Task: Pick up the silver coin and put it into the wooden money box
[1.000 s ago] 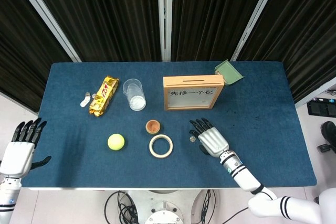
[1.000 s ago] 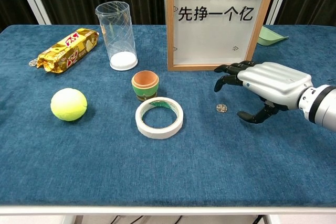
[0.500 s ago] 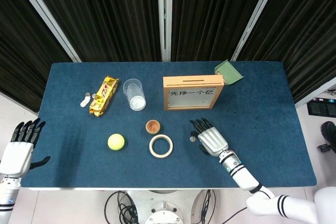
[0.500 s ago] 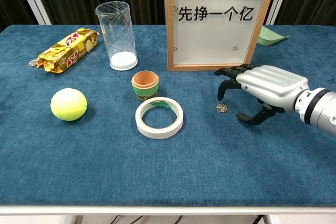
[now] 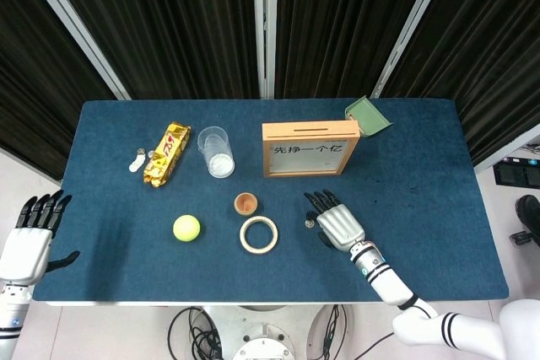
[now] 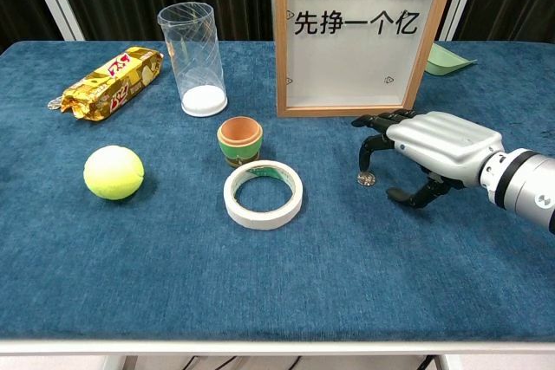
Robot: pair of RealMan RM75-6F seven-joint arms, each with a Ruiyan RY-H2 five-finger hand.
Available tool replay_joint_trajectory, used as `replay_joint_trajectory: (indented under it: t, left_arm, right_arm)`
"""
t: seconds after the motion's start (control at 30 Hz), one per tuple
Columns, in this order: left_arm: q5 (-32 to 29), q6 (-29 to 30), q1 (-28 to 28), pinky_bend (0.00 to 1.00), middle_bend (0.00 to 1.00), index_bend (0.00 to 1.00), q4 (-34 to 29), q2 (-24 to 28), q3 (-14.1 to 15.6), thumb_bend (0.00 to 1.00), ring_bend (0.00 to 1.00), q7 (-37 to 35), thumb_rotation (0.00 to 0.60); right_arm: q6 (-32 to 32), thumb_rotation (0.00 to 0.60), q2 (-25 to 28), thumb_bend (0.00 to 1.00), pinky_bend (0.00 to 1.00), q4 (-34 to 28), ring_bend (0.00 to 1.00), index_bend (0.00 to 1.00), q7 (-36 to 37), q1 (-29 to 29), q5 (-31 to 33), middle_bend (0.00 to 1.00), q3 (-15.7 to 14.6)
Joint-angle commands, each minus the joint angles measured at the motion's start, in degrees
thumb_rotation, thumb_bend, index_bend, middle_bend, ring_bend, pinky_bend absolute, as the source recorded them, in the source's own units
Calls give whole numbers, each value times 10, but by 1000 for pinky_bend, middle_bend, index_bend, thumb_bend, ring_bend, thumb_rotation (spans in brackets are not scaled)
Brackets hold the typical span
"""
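My right hand (image 6: 434, 143): palm down over the table (image 6: 260, 283), fingers apart and bent, holding nothing; one dark fingertip (image 6: 363, 162) reaches down to just above or onto the silver coin (image 6: 366, 179) — I cannot tell whether it touches. Thumb spread apart to the near side.

Silver coin: flat on the blue cloth, in front of the wooden money box (image 6: 360, 36), right of the tape roll (image 6: 263, 194). In the head view it shows as a small speck (image 5: 309, 223) at the left edge of my right hand (image 5: 337, 223).

Wooden money box: upright, framed front facing me, slot visible along its top in the head view (image 5: 310, 148).

My left hand (image 5: 29, 238): off the table's left edge, fingers straight and spread, empty.

Other items: terracotta pot (image 6: 239, 139) just behind the tape roll; tennis ball (image 6: 114, 172); clear cup (image 6: 192, 60) upright; gold snack packet (image 6: 113, 82); green dustpan-like piece (image 5: 368, 115) behind the box's right corner.
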Motion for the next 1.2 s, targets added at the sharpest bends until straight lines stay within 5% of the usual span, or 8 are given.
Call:
replay_joint_trajectory:
  t: [0.03,1.2]
  left_arm:
    - [-1,-1,0,0,0,15,1,0,0,91,0,-1,600]
    - [-8,-12,-1,0,0,14,20,-7,1,92,0,-14,600]
  right_arm:
    - [1,600,-1,362,0,1,0,361,-2,0,2,20,1]
    - [-3,600,-21,385,0,20,0,435,-13,9,24,29,4]
